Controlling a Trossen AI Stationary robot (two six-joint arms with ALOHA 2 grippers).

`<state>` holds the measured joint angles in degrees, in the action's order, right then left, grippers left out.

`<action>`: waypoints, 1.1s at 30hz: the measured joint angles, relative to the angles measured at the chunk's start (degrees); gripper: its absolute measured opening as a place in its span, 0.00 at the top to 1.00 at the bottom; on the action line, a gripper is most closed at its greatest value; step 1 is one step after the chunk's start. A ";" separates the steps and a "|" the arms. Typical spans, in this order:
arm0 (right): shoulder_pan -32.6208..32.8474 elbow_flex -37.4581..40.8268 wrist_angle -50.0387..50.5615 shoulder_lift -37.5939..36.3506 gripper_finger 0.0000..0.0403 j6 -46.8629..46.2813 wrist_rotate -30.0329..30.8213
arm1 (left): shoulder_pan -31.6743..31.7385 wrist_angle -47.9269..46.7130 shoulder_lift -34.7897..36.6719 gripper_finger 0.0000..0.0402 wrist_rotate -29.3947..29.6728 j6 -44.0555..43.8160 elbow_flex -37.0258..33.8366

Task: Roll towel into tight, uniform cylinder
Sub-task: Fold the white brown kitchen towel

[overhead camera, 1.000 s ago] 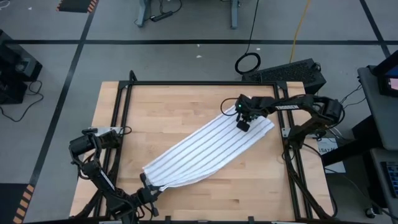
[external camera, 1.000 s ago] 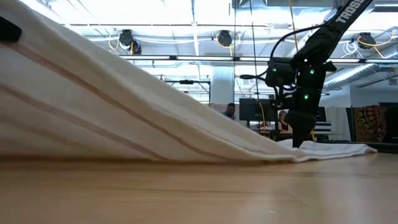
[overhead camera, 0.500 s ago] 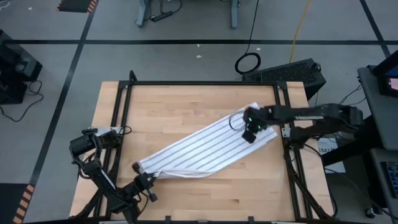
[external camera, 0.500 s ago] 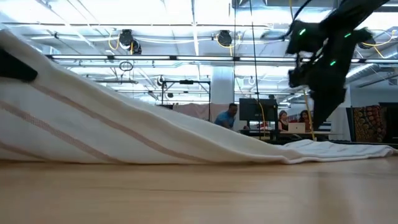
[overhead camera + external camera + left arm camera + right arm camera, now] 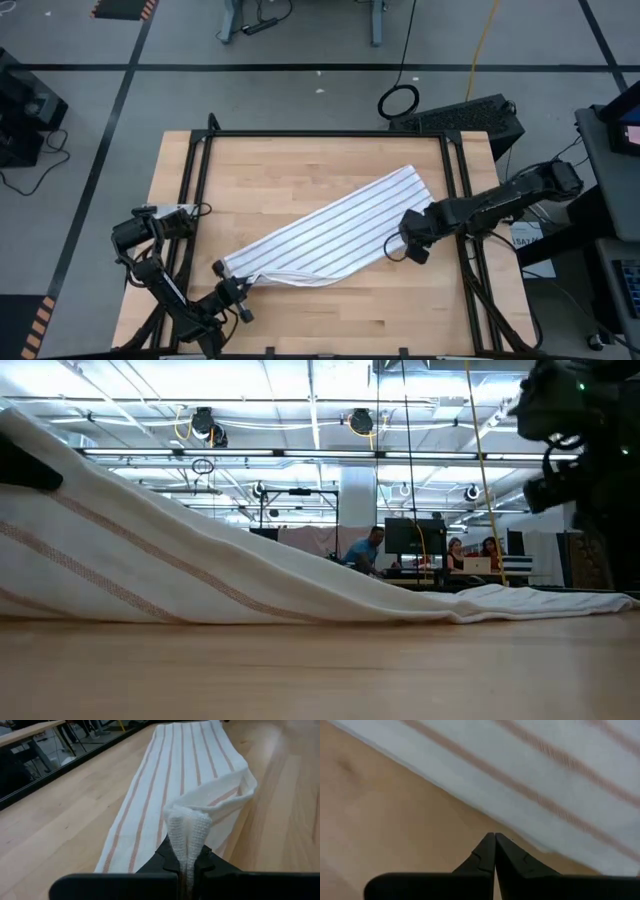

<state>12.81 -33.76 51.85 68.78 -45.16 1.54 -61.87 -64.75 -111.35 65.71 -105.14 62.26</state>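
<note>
The white cloth towel with thin dark stripes (image 5: 330,233) lies slanted across the wooden worktop (image 5: 280,170). The left gripper (image 5: 232,292) jaws pinch its near corner. The right gripper (image 5: 412,240) jaws are clenched empty beside its edge.

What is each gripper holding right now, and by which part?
The left gripper pinches the towel by a bunched corner at its near end. The right gripper is shut on nothing, beside the towel's edge.

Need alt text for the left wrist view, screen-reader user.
The left tool, shut, pinches a bunched corner of the white striped towel and holds it lifted. The rest of the towel lies stretched flat along the wooden table, away from the camera.
</note>
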 joint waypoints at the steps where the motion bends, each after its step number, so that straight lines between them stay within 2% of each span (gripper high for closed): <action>1: 0.53 0.34 0.40 0.92 1.00 -0.79 -0.04 | -0.02 -0.02 0.00 1.00 0.00 0.05 0.00; 4: 1.81 1.42 0.39 3.68 1.00 -2.24 0.28 | -0.02 -0.02 0.00 1.00 0.00 0.60 0.00; 13: 1.71 1.95 1.32 8.49 1.00 -3.48 6.61 | -0.02 0.31 0.00 1.00 -2.72 0.68 0.00; 19: -0.28 2.32 11.34 8.36 1.00 -8.92 11.04 | -0.09 1.01 0.00 1.00 -2.97 0.98 0.00; 24: -0.79 0.60 14.13 8.14 1.00 -10.63 13.18 | -0.09 1.05 0.00 1.00 -2.97 1.01 0.00; 29: -0.76 -4.97 13.48 7.73 1.00 -6.28 13.91 | -0.05 1.05 0.00 1.00 -2.94 0.91 0.00; 33: -0.67 -10.49 4.36 7.29 1.00 1.16 13.86 | 0.02 1.77 0.00 1.00 -2.62 0.48 0.00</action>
<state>12.14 -44.25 56.21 76.07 -44.00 15.40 -61.84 -62.98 -111.35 63.09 -104.66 62.26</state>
